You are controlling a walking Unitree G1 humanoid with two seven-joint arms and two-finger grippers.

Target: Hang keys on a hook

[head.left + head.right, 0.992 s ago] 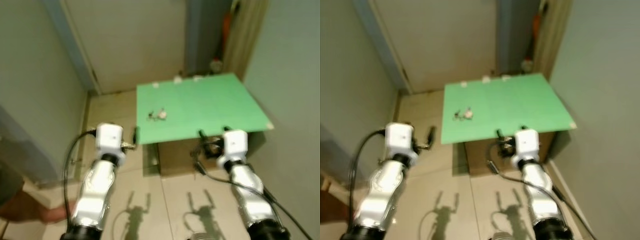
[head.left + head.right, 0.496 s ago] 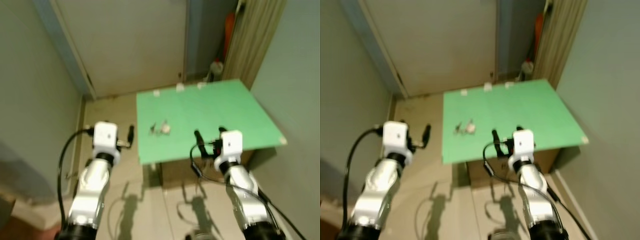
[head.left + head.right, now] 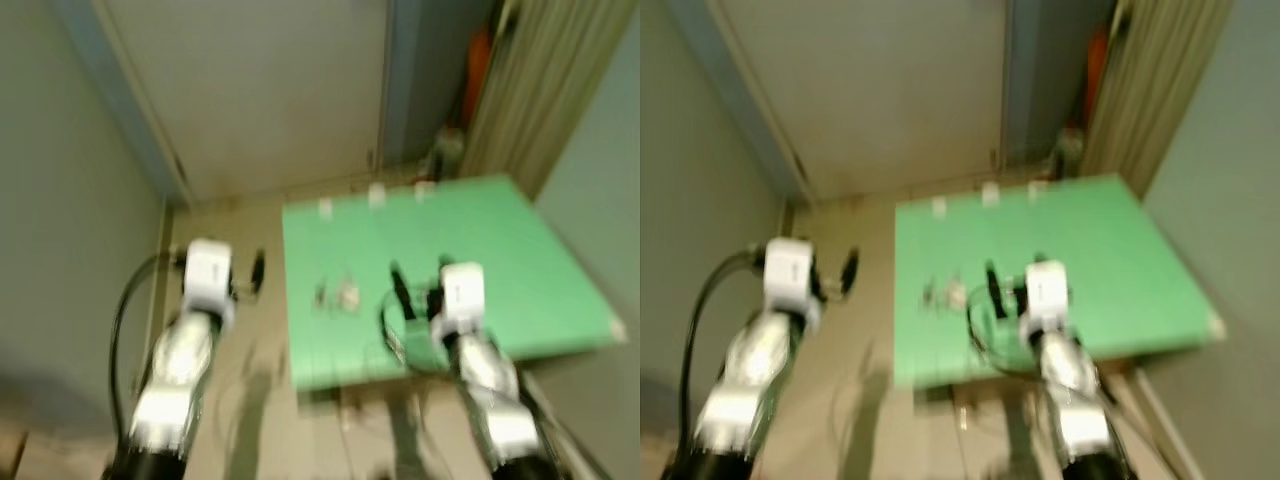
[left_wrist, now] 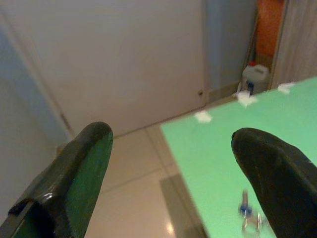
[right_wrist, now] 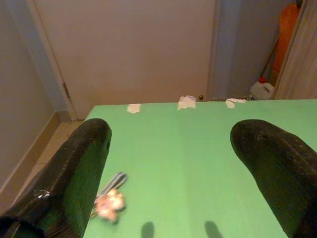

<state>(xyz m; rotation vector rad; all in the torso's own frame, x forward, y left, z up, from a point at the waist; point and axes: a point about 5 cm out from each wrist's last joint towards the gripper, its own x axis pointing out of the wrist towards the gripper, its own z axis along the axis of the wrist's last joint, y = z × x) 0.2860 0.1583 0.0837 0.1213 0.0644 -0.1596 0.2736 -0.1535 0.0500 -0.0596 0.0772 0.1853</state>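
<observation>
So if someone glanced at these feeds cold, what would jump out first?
The bright green flat tabletop against the pale door and walls, with the small bunch of keys with a pinkish fob lying near its left edge. Next, the right gripper open over the green surface, and the left gripper open beside the table, over the tiled floor.

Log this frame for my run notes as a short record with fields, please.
surface: flat green tabletop, three white tape scraps along its far edge
keys: small bunch of keys with a pale fob lying on the green top, toward the robot's left side
right claw: open, over the green top, keys beside its fingers, not touching
left claw: open, over the beige floor tiles beside the tabletop's edge
background: pale closed door, white jug with red cap
hook: cannot tell
image: head views blurred
</observation>
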